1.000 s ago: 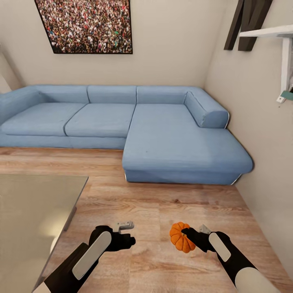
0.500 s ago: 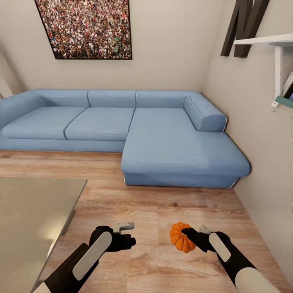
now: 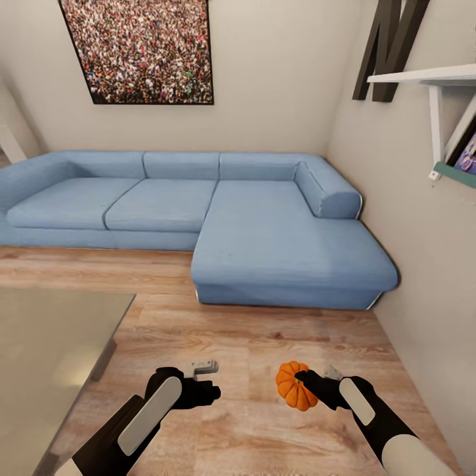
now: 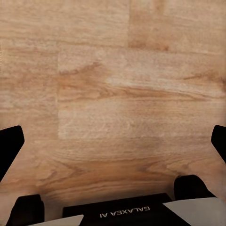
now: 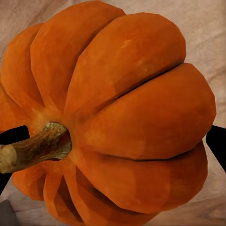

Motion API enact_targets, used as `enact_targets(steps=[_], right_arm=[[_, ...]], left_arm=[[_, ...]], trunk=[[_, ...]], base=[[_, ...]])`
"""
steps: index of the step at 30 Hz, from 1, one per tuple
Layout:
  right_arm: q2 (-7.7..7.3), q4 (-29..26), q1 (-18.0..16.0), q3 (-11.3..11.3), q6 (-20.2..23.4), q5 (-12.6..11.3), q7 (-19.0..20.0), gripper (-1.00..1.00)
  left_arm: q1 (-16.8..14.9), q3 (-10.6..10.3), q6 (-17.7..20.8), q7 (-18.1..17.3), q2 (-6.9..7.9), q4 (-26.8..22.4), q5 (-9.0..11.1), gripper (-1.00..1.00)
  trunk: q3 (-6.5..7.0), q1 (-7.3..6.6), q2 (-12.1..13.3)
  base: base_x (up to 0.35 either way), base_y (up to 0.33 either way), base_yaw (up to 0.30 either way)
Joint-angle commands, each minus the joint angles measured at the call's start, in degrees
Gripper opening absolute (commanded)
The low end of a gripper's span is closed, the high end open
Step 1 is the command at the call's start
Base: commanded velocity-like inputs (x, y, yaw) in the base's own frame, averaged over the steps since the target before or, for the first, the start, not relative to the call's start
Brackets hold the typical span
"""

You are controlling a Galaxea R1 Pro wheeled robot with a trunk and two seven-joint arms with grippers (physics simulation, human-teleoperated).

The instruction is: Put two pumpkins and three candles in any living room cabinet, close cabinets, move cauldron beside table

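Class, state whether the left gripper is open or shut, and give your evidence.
Open. The left gripper holds nothing; in the left wrist view its dark fingertips sit far apart over bare wooden floor.

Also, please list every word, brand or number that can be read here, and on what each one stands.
"GALAXEA AI": white letters on the black body of the left hand, upside down in the left wrist view.
Large dark letter shapes on the wall: cut off, not readable.
Book cover on the shelf: too blurred to read.

Bare wooden floor (image 4: pixel 122 94) between the spread left end effector (image 4: pixel 113 141) fingers (image 4: pixel 9 146).
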Motion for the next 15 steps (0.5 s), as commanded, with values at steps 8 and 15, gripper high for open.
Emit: enact_targets(steps=[8,15], right_arm=[[-0.08,-0.1,0.0,0.3,0.2,-0.8,-0.4,-1.0],[0.0,-0.1,0.0,0.3,0.2,-0.8,-0.4,-1.0]], left_arm=[[-0.1,-0.1,0.0,0.6,0.05,-0.1,0.6,1.0],[-0.1,-0.1,0.0,0.6,-0.02,-0.1,0.6,1.0]], trunk=[[0.6,-0.03,0.0],[0.71,-0.03,0.0]], base=[[-0.128,-0.001,0.064],[-0.056,0.0,0.006]])
